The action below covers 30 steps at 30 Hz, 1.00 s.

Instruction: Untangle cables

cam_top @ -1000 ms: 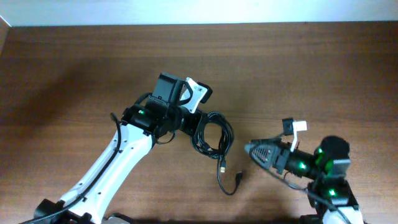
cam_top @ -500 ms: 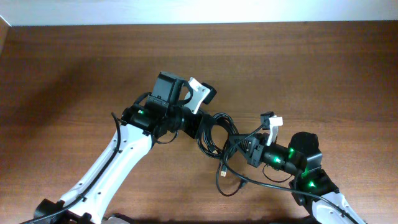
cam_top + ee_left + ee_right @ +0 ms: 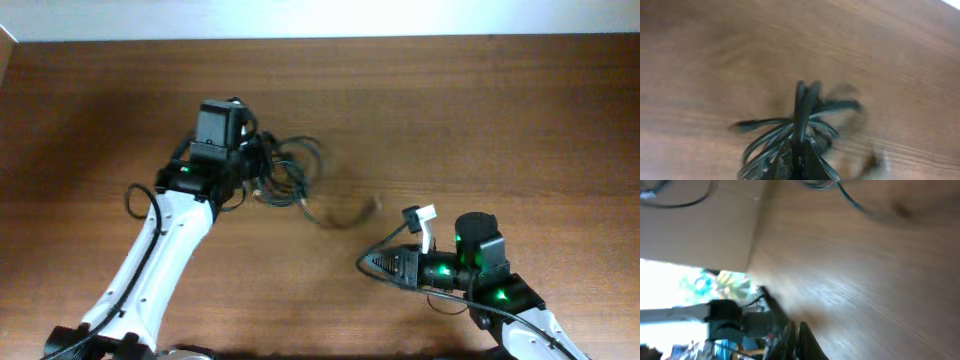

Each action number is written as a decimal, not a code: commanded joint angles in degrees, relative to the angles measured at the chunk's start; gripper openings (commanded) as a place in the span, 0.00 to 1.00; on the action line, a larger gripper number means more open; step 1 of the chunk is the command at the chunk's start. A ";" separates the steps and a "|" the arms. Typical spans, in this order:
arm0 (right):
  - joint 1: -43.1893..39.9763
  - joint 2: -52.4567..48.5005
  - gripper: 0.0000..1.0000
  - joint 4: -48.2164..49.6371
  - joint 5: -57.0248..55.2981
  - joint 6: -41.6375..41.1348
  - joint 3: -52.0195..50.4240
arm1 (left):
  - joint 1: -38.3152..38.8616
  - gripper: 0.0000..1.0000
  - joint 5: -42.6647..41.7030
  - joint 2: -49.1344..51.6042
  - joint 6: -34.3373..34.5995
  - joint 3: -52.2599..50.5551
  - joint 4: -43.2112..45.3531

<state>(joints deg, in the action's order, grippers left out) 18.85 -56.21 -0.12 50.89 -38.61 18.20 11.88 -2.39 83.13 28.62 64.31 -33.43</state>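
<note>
Since half a second ago both arms have pulled apart: my left pincer [image 3: 257, 170] has gone up and to the left with the cables [image 3: 293, 166], and my right pincer [image 3: 367, 263] has drawn back, well away from them.

From overhead, the left pincer is clamped on the cables, which hang as one knot of loops just beside it, just left of the middle of the table [image 3: 500, 120]. One strand trails out of the knot to the right and a little toward me, ending in a small plug [image 3: 375, 203]. So the long axis runs left to right, the free end pointing at my right arm. No cord lies alone yet; I judge that nearly all the untangling is left.

From the left wrist, the loops fan out from between my fingers, blurred, above the wood.

From the right wrist, the picture is blurred. My fingers seem to be together on nothing, and the trailing strand is far off at the top edge.
</note>
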 commanded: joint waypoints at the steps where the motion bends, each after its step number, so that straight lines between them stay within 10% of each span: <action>1: 0.26 0.22 0.04 -1.88 -6.10 0.66 0.02 | -0.04 0.00 -2.10 -0.55 2.10 0.98 -0.76; 6: 0.26 0.22 0.16 -1.84 -6.40 0.66 0.02 | -0.04 0.02 -20.44 -0.55 -9.60 0.98 -0.94; 9: 0.26 0.22 0.25 -1.86 -6.38 0.66 0.02 | 0.00 0.77 -22.12 -0.55 -11.17 0.98 -3.08; 11: 0.26 0.22 0.35 -2.08 -6.38 0.66 0.02 | 0.00 0.99 -18.58 -0.55 -11.17 0.98 -4.61; 20: 0.26 0.22 0.64 -2.32 -6.38 0.66 0.02 | 0.00 0.99 -11.23 -0.52 -11.15 -3.19 -6.93; 30: 0.26 0.17 0.76 -3.45 -6.43 0.68 0.02 | 0.02 0.91 -11.26 2.62 -9.81 -15.69 12.52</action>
<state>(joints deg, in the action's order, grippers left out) 18.85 -56.21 -3.25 44.80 -38.59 18.17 11.92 -14.17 83.37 18.15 51.05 -23.44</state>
